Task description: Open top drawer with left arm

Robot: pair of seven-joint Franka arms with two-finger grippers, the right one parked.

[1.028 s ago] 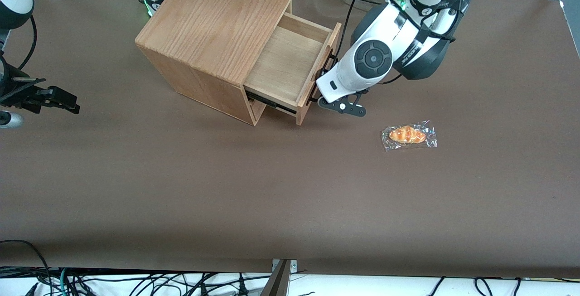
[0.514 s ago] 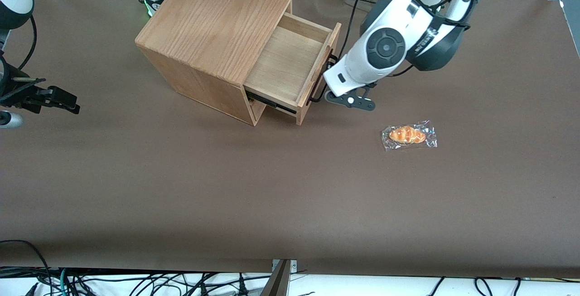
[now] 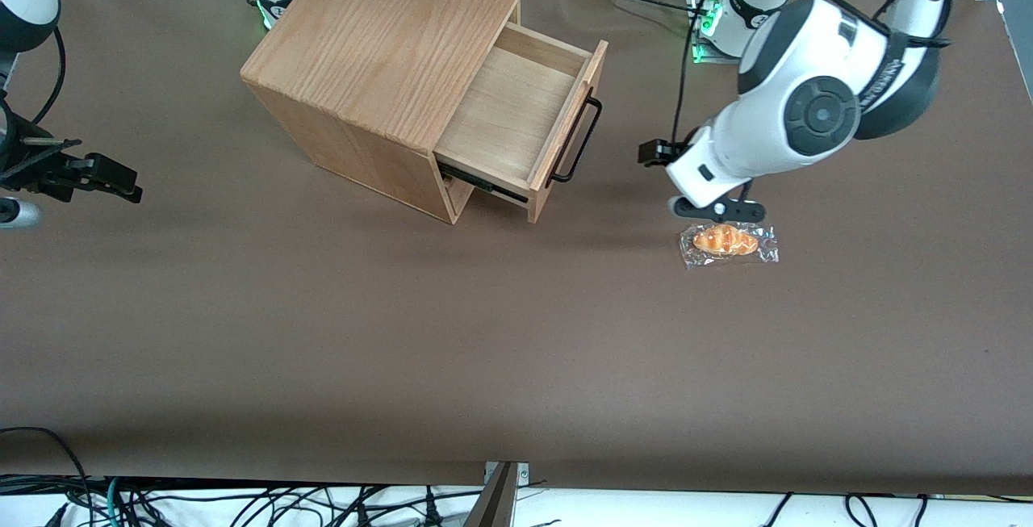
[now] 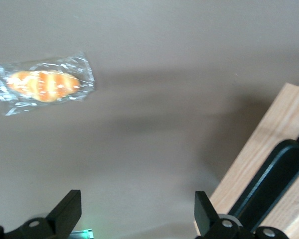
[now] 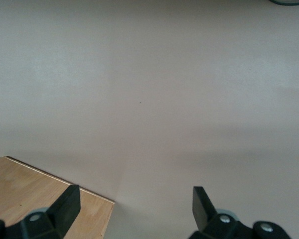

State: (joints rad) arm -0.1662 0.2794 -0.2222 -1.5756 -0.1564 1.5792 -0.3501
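**Inspector:** Status of the top drawer?

**Assistant:** It stands drawn well out of the oak casing, toward the working arm's end of the table. The pale plywood floor is exposed and nothing lies in it. A black side rail shows along the edge nearer the front camera. By this evidence the opening appears done, or very nearly so.

**Inspector:** And the left arm?

**Assistant:** It hangs apart from the drawer, clear of the handle. The gripper sits high over the table, near a wrapped pastry. In the wrist view the fingers stand wide apart with only bare table between them. The gripper has hold of nothing.

**Inspector:** Handling assessment of the drawer?

**Assistant:** The build is rigid wood on metal slides, so it should travel straight with steady, moderate resistance. It is not fragile. The casing looks light enough to shift on the table if the pull is jerked or angled, so any further draw should run along the rails.

**Inspector:** Recommended point of hold?

**Assistant:** The black bar handle, near its middle, with the fingers closing across the bar. The metal is smooth, so a firm closure is advised. A hold near either end would risk skewing the drawer on its rails.
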